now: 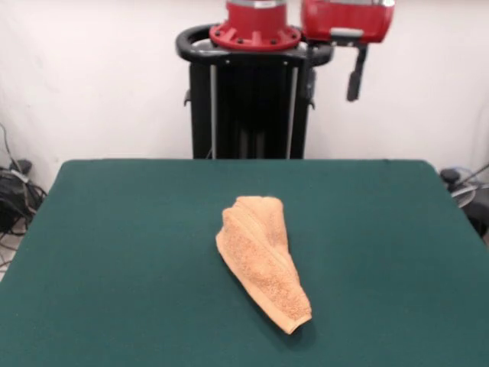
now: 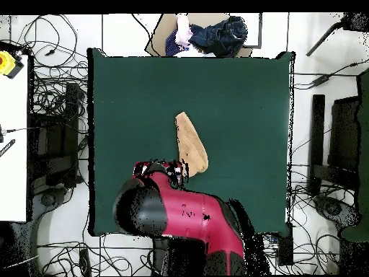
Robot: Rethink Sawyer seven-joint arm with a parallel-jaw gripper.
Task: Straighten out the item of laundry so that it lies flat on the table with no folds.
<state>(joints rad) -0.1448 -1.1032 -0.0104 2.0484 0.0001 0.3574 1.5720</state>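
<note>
You are looking at a job that, judging by how things lie, has barely begun. The light orange terry-cloth towel [image 1: 263, 258] sits near the centre of the wide dark green felt-topped table [image 1: 114, 252], bunched into a long, narrow wedge and not spread out. In the front view it runs from a broader, rounded end just below the frame's centre down to a pointed tip toward the lower middle, with several lengthwise folds stacked over one another. In the overhead view the same towel [image 2: 190, 143] shows as a slim tapered strip at mid-frame, its wider end toward the bottom, close to the arm's red and black body [image 2: 184, 213]. Bare table [image 2: 245, 108] surrounds it on every side, so you have ample room to open it out.

Nothing is flat yet: all of the unfolding is left to do, and no single layer lies alone on the cloth.

The arm is drawn up at the top of the front view, well apart from the towel. You can see a dark piece hanging below the red housing at the upper right, likely the gripper [image 1: 355, 75], but you cannot tell from either view whether it is open or closed. It holds nothing.

At the top edge of the overhead view, a pale pink cloth shows beside dark blue clothing [image 2: 220, 34], off the table.
</note>
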